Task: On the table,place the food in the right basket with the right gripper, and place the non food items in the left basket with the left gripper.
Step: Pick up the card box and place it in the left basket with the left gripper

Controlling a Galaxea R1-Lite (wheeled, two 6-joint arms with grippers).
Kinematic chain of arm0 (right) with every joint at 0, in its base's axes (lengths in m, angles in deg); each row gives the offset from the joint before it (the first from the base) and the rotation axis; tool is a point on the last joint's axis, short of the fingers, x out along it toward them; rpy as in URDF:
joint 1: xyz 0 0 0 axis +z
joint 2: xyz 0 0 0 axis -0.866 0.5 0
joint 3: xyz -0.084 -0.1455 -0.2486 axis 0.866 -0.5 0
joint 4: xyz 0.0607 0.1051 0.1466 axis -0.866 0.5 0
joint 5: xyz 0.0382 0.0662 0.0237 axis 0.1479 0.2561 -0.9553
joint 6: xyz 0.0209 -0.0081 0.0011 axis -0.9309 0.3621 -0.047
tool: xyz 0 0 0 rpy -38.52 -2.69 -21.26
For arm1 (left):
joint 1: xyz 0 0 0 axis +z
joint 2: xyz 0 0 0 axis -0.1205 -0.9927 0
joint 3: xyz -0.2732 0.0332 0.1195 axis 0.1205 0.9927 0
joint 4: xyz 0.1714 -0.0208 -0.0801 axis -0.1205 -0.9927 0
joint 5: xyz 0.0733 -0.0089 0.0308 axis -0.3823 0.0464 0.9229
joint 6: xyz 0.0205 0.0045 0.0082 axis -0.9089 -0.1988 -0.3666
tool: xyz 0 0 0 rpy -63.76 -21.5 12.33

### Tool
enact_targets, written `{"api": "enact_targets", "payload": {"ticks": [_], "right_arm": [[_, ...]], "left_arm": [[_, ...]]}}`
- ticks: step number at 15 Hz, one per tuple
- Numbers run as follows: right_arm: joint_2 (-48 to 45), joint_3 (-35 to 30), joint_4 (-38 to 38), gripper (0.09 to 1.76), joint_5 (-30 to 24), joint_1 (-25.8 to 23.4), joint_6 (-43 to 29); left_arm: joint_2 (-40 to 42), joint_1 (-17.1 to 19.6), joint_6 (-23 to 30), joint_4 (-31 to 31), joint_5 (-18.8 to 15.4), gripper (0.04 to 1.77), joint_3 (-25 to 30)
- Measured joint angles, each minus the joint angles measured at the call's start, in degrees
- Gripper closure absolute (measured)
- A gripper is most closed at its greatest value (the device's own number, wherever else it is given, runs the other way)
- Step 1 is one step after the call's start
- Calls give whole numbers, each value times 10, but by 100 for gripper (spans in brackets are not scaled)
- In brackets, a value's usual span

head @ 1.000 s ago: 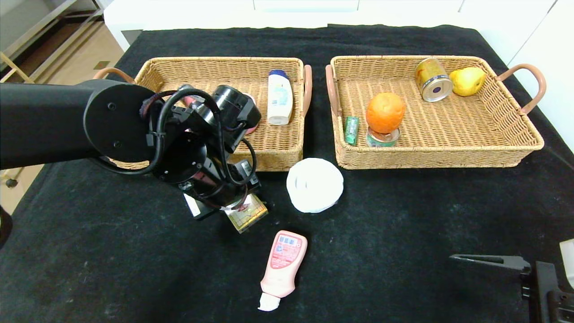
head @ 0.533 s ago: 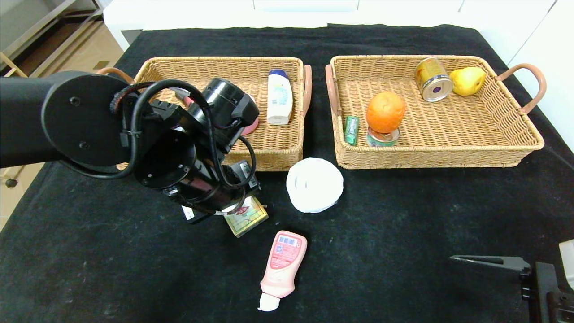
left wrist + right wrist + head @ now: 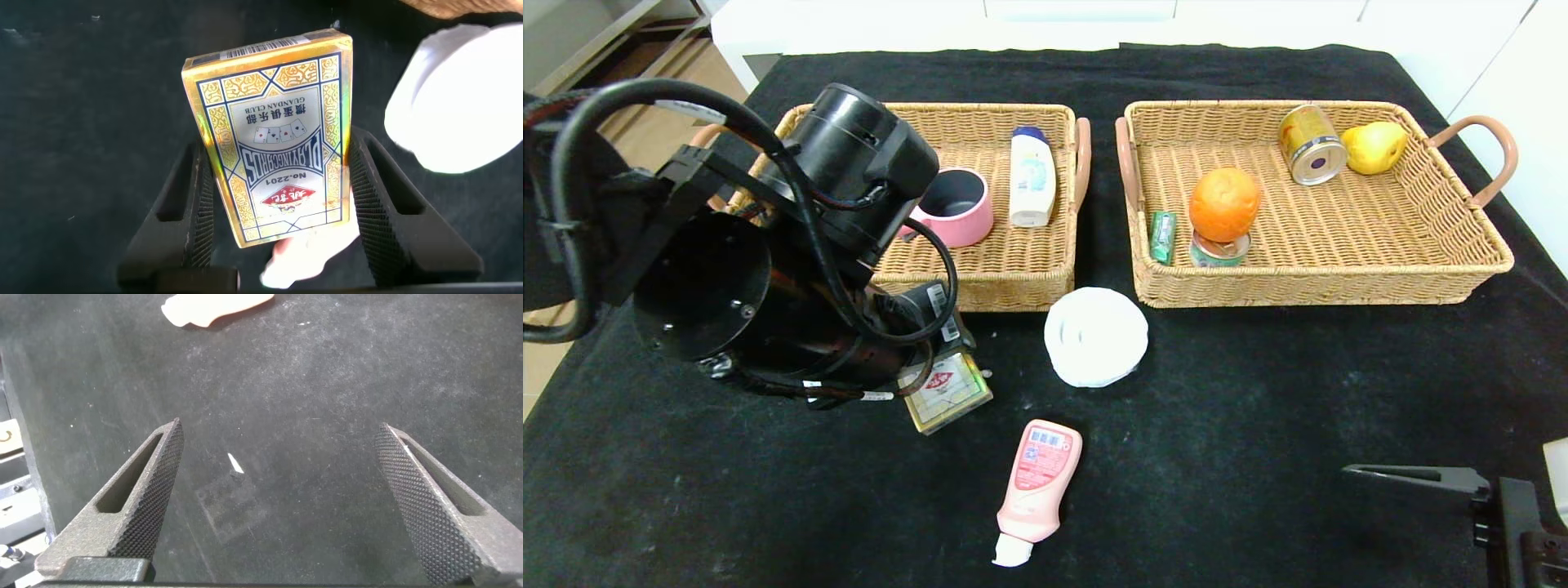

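The left gripper (image 3: pixel 278 200) has its jaws clamped on the long edges of the playing-card box (image 3: pixel 274 135), its long axis running out past the fingertips. The left basket (image 3: pixel 1013 282) lies just beyond them. The right gripper (image 3: pixel 282 506) idles, jaws wide.

You're working under bright, even overhead light; the white surfaces beyond the table (image 3: pixel 1258 392) are blown out. Shadows are short and soft, hardly visible against the black cloth (it swallows nearly everything). In the left wrist view you get strong glare on the white tub (image 3: pixel 462 98) and a metallic sheen across the gold card box (image 3: pixel 274 135), whose print stays sharp. In the right wrist view the cloth looks grey and dusty, and the nearest finger (image 3: pixel 135 506) is slightly soft.
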Motion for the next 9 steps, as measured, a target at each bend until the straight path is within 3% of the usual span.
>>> {"api": "enact_targets", "payload": {"ticks": [4,9], "right_arm": [[-2,-1,1,14,0,0,3],[-4,-1,0,14,0,0,3]], "left_arm": [[22,-6,-47,11,4,79,1],[25,14,-147,107,5,79,-17]]}}
